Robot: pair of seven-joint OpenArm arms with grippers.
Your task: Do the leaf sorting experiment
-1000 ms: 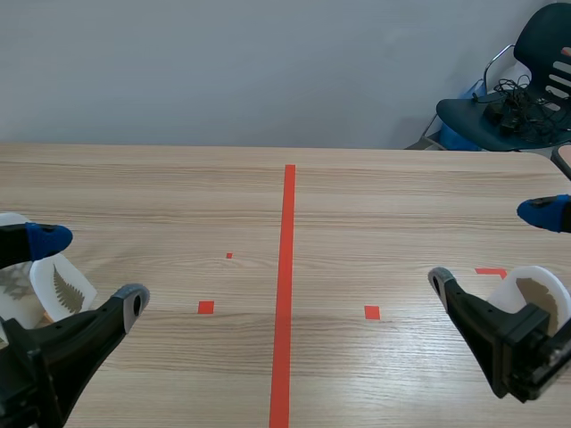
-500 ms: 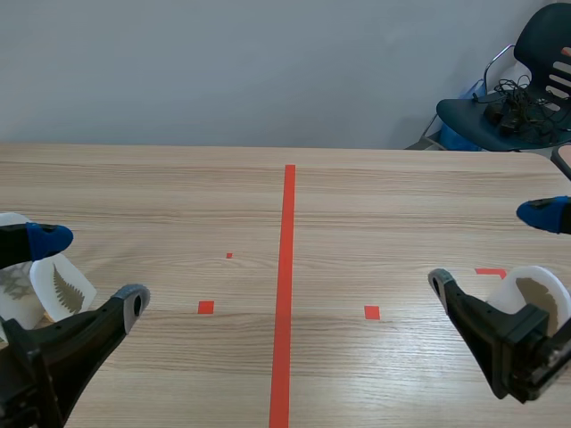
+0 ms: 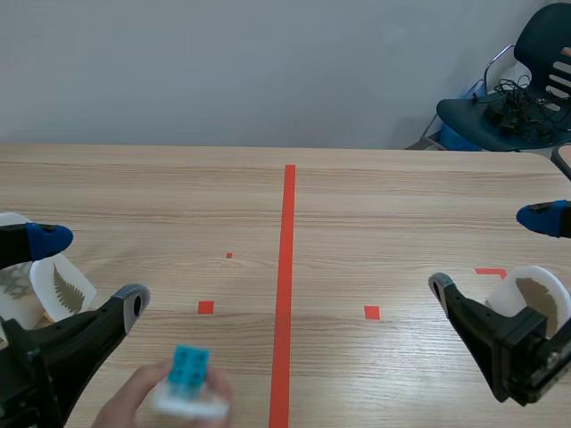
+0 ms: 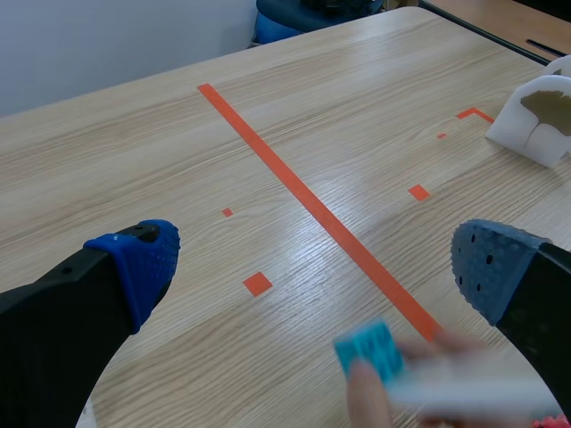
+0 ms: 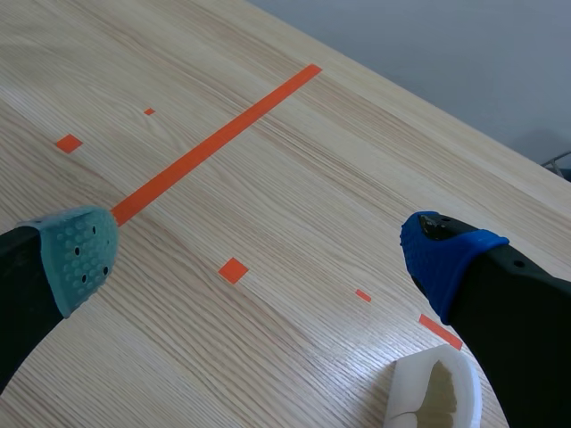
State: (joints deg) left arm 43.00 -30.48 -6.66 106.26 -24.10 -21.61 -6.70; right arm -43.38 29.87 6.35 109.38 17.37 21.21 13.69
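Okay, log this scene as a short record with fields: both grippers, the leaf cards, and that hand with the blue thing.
Left gripper: fingers open, holding nothing
Right gripper: fingers open, holding nothing
Left leaf card: white, fern-like leaf, near the left gripper
Right leaf card: white, broad brownish leaf, near the right gripper
Person's hand: close to the left gripper, holding a white piece with a blue block on top; blurred
Tape line: orange-red, down the middle of the table

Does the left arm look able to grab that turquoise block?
Probably not safely: the turquoise block sits near the open left gripper, but a person's hand is holding it.
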